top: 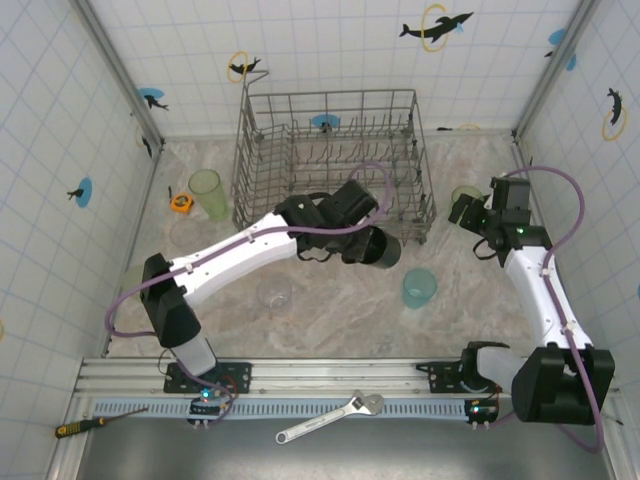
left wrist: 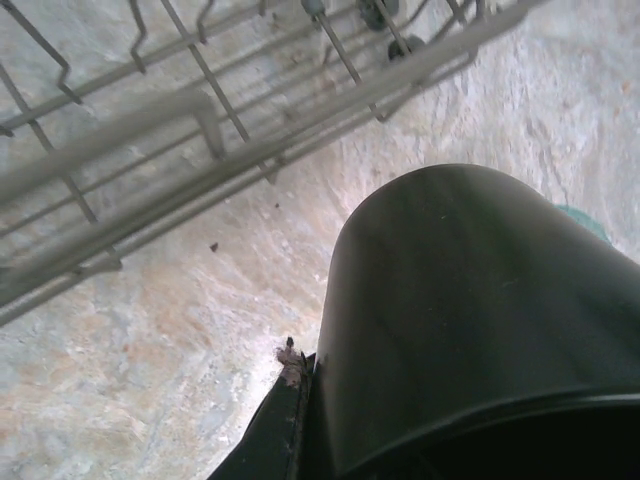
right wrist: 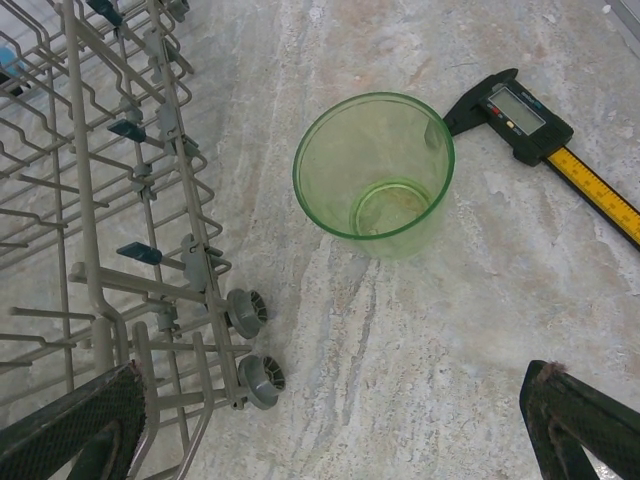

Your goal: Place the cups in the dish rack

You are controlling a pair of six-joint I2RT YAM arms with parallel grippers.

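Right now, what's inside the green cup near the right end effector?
Nothing: the green cup stands upright, and its bare round base shows through the mouth. Its rim hides the near tip of the caliper behind it, so contact there cannot be told.

Overhead view, close wrist views, sharing dish rack [top: 330,150]

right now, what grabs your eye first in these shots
The black mug clamped in the left gripper, held by the near edge of the dish rack. Next, the right gripper, wide open above an upright light-green tumbler right of the rack.
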